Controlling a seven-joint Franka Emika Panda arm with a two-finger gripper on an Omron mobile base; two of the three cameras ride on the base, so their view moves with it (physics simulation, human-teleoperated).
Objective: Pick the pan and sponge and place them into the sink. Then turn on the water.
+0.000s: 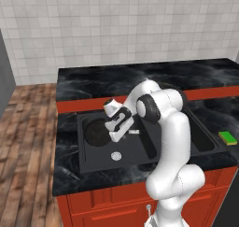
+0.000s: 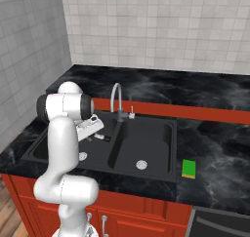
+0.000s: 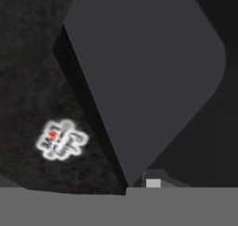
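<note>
Sponge (image 1: 228, 137) right of sink (image 1: 135, 161): light, soft, best pinched across narrow sides. Gripper (image 1: 113, 137) above sink beside pan (image 1: 95, 130); open or closed, impossible to tell.

Right basin (image 2: 146, 148) open from above; faucet (image 2: 117, 100) stands behind divider

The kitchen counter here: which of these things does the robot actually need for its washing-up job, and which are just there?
Part of the job:
- pan, in the sink's left basin
- sponge, on the counter right of the sink
- sink
- faucet
- gripper, low over the left basin

Just there:
- tiled wall
- red cabinets
- wood floor
</note>
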